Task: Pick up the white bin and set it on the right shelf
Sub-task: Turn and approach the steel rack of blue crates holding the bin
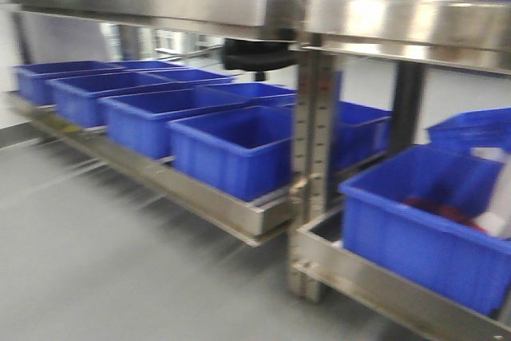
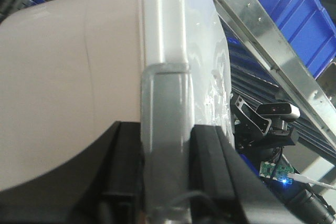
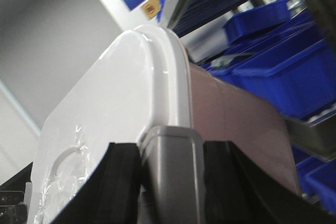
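Note:
The white bin [image 2: 63,77] fills the left wrist view, with its pale wall on the left and its glossy lid on the right. My left gripper [image 2: 167,129] is shut on the grey clip handle [image 2: 164,98] at the bin's rim. In the right wrist view the white bin [image 3: 105,103] shows its lid on the left and its pinkish wall on the right. My right gripper [image 3: 170,148] is shut on the grey clip handle [image 3: 170,177] at that end. The right shelf [image 1: 399,17] of shiny steel stands on the right of the front view. That view shows neither the bin nor the grippers.
Several blue crates [image 1: 231,149] line the left rack's lower shelf. Another blue crate [image 1: 423,229] with things inside sits on the right rack's lower level. A perforated steel upright [image 1: 311,157] divides the racks. The grey floor [image 1: 96,261] lies in front. A steel rail [image 2: 273,40] passes beside the bin.

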Available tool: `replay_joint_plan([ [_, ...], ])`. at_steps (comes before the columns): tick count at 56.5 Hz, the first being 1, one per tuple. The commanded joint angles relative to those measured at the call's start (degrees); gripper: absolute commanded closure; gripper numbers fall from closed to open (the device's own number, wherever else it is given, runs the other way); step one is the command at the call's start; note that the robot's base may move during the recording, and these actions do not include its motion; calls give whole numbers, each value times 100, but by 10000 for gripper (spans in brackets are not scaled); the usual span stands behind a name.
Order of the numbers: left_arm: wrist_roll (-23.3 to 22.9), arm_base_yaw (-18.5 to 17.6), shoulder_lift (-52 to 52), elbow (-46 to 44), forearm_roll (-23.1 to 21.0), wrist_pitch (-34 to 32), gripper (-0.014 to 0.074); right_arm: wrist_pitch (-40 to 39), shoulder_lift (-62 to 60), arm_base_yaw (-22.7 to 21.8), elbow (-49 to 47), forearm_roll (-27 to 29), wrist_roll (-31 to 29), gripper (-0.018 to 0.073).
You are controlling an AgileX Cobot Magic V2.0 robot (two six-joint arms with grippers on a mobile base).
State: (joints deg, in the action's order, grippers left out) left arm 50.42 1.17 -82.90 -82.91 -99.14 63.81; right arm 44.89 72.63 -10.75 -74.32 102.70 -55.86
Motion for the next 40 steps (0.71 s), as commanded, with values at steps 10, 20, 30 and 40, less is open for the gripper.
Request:
replay_joint_plan([
  [10,179,-166,272,-205,-379,1244,723,494,-190,92,-198,726,-97,490],
  [20,179,-166,272,-205,-379,1244,723,494,-190,92,-198,726,-97,490],
  [30,179,-166,272,-205,-379,1244,723,499,-190,92,-198,726,-97,490],
  [40,179,-166,272,-205,-379,1244,723,482,-190,92,-198,726,-97,490],
])
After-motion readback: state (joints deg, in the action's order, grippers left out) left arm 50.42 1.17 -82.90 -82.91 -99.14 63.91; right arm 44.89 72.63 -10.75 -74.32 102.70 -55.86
